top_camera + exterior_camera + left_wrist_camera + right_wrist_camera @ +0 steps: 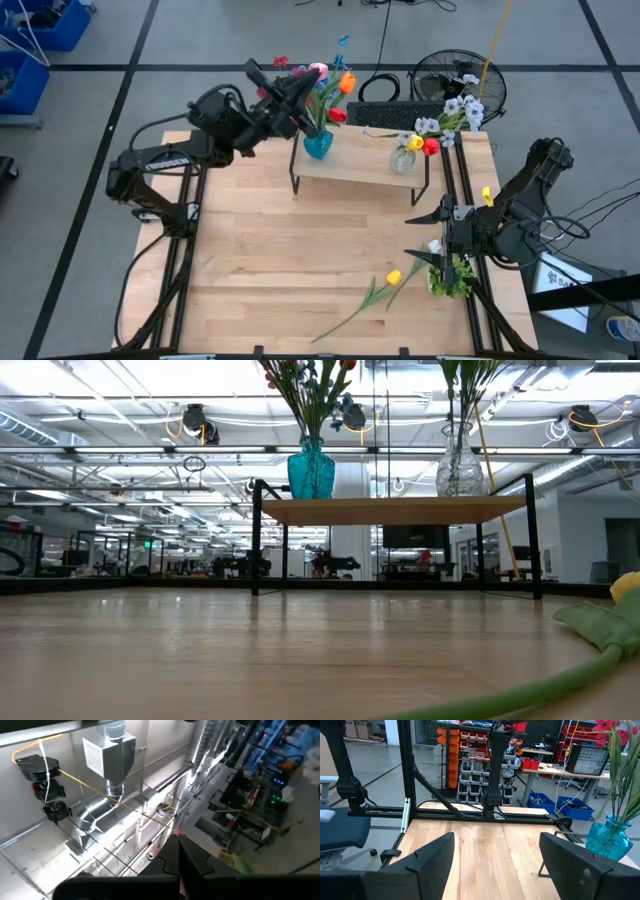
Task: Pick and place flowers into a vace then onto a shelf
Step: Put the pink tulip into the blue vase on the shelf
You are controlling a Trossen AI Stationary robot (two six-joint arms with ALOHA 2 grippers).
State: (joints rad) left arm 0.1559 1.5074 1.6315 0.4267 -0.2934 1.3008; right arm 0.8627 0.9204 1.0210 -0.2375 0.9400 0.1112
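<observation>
On the shelf [360,168] stand a blue vase [318,144] with red, pink, orange and blue flowers [335,85] and a clear vase [403,160] with white, yellow and red flowers [455,112]. My left gripper [303,112] is shut, raised among the blue vase's flowers and pointing upward; in the left wrist view it [177,845] faces the ceiling. A yellow flower [393,277] lies flat on the table at the near right. My right gripper [428,236] stands open above the table's right side, nothing between its fingers [495,865]. My left gripper is shut among the stems and blossoms above the blue vase. A reddish bit [175,834] shows at its fingertips, but I cannot tell whether the fingers touch or hold any stem.
A bushy green clump [452,280] lies beside my right gripper at the table's right edge. A black fan [460,80] and a dark box [395,115] stand behind the shelf. Bare tabletop [280,260] spreads in front of the shelf.
</observation>
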